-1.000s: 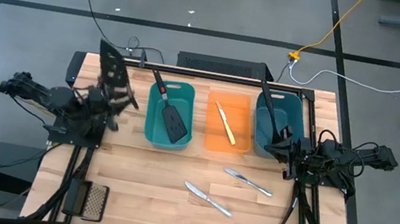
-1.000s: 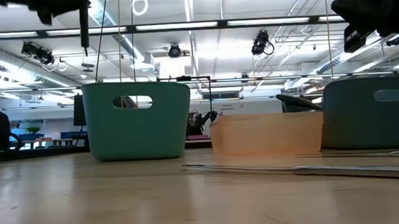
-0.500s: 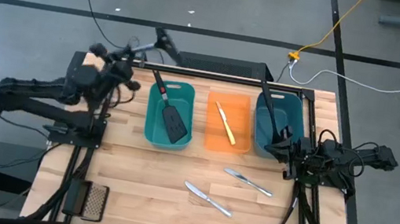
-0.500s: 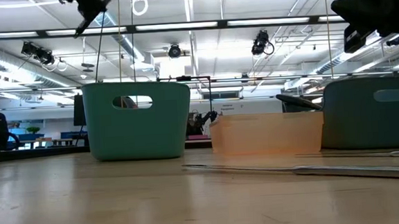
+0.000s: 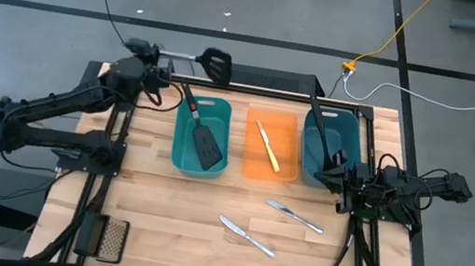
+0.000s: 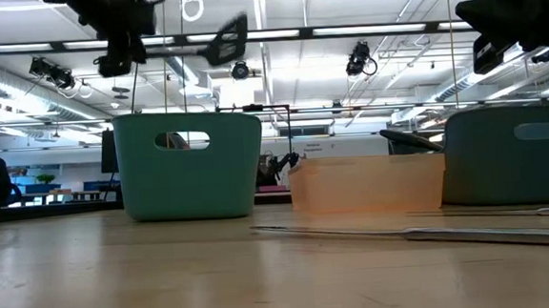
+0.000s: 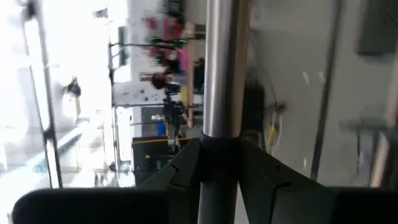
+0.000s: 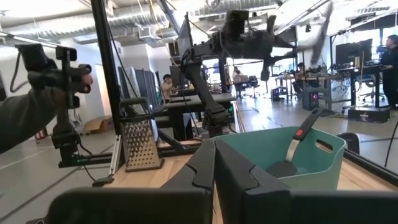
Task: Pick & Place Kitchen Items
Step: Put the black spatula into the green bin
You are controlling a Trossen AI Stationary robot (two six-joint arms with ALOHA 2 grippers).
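Observation:
My left gripper is shut on a black slotted spatula, whose head points toward the table's right. It is high above the table's far left, just beyond the left teal bin; the low view shows the head above that bin. A second black spatula lies in that bin. A yellow-handled knife lies in the orange bin. A black ladle leans in the right teal bin. Two silver knives lie on the table. My right gripper is shut and empty by the right bin. My left gripper pinches the spatula's handle between its two fingers, where the dark grip meets the silver shaft. The fingers lie across the handle, about level, pointing toward the table's far edge. The spatula is lifted clear, roughly level, its head to the right of the fingertips.
A metal mesh grater lies at the table's near left corner. Black frame rails run along the far edge. A person's hand with a controller shows beyond the table in the right wrist view. Bare wood lies in front of the bins.
My left gripper has gone toward the table's far edge with the spatula. It has turned, so the spatula, which stood with its head up, now lies about level with its head toward the table's right, beyond the left teal bin.

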